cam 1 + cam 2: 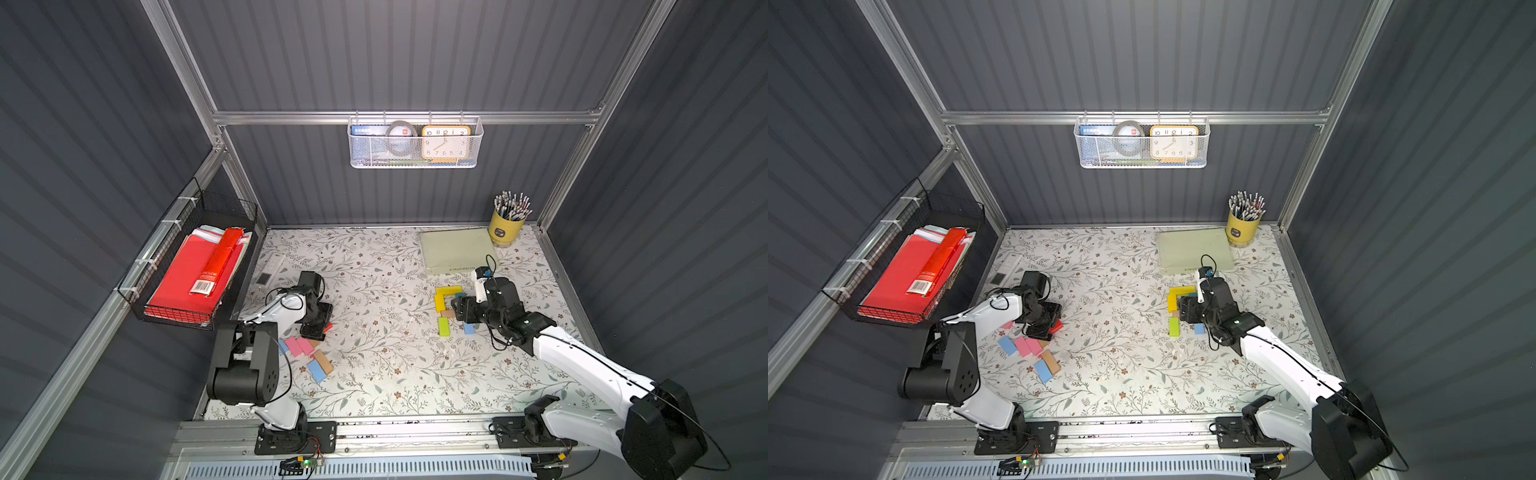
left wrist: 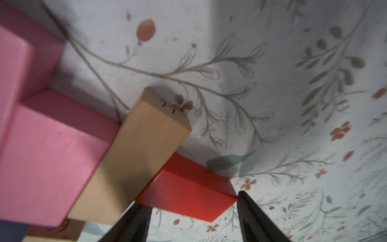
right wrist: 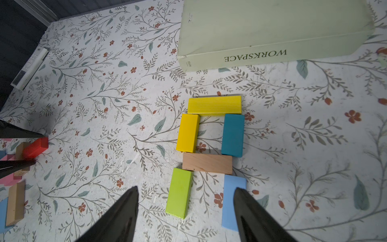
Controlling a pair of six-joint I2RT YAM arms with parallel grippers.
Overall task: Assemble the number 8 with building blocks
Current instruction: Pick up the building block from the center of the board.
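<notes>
Pencils [image 1: 512, 204] in yellow cup [image 1: 504, 233]

Six blocks [image 3: 207, 163] (two yellow, teal, tan, green, light blue) are laid flat as an unfinished 8 near the pale green book [image 3: 272, 27], the remaining blocks [image 1: 296, 346] heaped well apart.

Blurred pink blocks [image 2: 48, 157] overrun the left wrist view's edge; a tan block [image 2: 142, 150] covers part of the red block [image 2: 188, 194]. In both top views the right gripper [image 1: 456, 311] masks most of the teal block [image 1: 459, 295].
</notes>
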